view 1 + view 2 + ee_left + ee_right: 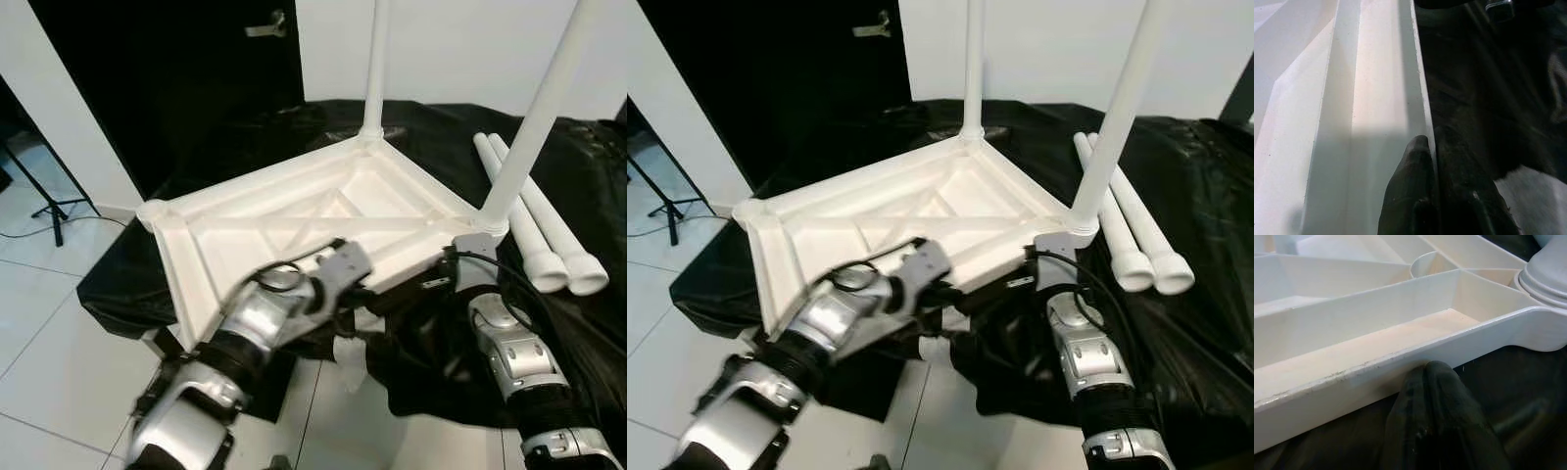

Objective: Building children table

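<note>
The white plastic table top [245, 196] lies upside down on a black cloth [578, 176]. Two white legs stand upright in it, one at the far corner [375, 69] and one at the near right corner [534, 117]. The left corner socket [152, 211] holds no leg. Two loose legs [549, 240] lie on the cloth to the right. My left gripper [1431, 143] is at the near rim, its fingers [1410, 181] shut astride the rim's thin wall. My right gripper [1427, 369] is shut, its tip pressed against the outside of the near rim beside the right leg.
The cloth-covered platform ends just in front of me, with white tiled floor [59, 333] below. A white scrap [350, 360] hangs at the cloth's front edge. Behind stands a black door [176, 78], and a tripod foot [51, 211] is at the far left.
</note>
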Motion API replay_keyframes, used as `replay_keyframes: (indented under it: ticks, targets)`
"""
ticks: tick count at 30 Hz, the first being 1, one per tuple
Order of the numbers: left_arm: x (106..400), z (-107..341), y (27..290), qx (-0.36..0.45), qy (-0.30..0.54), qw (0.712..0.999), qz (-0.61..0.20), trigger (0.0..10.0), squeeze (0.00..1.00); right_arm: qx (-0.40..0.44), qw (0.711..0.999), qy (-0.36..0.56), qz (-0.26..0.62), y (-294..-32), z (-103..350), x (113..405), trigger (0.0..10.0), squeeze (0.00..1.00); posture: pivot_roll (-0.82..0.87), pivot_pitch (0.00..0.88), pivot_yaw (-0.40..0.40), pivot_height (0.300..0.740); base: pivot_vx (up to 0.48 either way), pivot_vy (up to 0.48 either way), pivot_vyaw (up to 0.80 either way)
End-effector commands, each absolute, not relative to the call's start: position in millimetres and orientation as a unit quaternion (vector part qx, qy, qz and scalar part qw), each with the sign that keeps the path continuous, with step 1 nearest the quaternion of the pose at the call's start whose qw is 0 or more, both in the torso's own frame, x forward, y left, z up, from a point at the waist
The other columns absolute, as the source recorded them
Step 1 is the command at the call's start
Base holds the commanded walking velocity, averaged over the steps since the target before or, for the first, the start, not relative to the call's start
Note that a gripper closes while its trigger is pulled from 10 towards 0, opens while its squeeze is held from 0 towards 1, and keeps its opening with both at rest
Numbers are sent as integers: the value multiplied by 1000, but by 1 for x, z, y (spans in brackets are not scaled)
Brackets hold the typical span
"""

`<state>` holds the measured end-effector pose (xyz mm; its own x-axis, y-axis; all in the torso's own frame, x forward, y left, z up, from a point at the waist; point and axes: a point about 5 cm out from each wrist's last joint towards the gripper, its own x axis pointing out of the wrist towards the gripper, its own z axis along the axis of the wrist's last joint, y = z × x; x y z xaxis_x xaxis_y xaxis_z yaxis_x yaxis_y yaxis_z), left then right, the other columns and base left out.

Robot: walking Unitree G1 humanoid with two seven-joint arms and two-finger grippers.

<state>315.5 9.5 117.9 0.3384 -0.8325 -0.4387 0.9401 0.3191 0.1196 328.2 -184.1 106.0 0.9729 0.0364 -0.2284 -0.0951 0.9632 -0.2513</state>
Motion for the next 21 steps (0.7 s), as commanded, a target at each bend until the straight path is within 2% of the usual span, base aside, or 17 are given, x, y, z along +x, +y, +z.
replay_keyframes:
  ticks: [1,2,3,4,5,6,11,12,13,14,21]
  targets:
    - [306,121,-11,155,109,789,-584,0,0,-130,984,110,49,-177,105,333,4980,0,151,0,27,740,0,0,0]
    - [306,121,-11,155,109,789,-584,0,0,-130,984,110,49,-177,105,333,4980,0,151,0,27,740,0,0,0]
    - [305,121,-16,154,104,789,-585,0,0,-129,984,111,48,-178,104,337,6314,0,150,0,29,740,0,0,0]
    - [305,122,-21,148,98,792,-584,0,0,-126,985,113,44,-178,104,341,8902,0,151,0,30,740,0,0,0]
    - [305,122,-21,148,98,792,-584,0,0,-126,985,113,44,-178,104,341,8902,0,151,0,30,740,0,0,0]
    - [304,123,-26,142,90,795,-583,0,0,-125,985,112,42,-178,105,344,10000,0,153,0,30,740,0,0,0]
    - [306,136,-39,92,49,818,-565,0,0,-109,989,88,44,-174,112,342,10000,0,154,0,31,740,0,0,0]
    - [309,138,-41,81,38,828,-553,3647,0,-106,990,82,39,-174,112,338,10000,0,152,0,32,740,0,0,0]
    - [310,140,-42,76,33,834,-546,3647,0,-105,991,79,35,-175,111,335,10000,0,152,0,32,740,0,0,0]
    - [312,142,-41,69,26,841,-537,10000,0,-104,991,77,25,-176,109,329,10000,0,149,0,34,740,0,0,0]
    - [320,147,-28,30,-2,865,-500,10000,0,-108,992,62,-25,-183,107,303,10000,0,126,0,44,740,0,0,0]
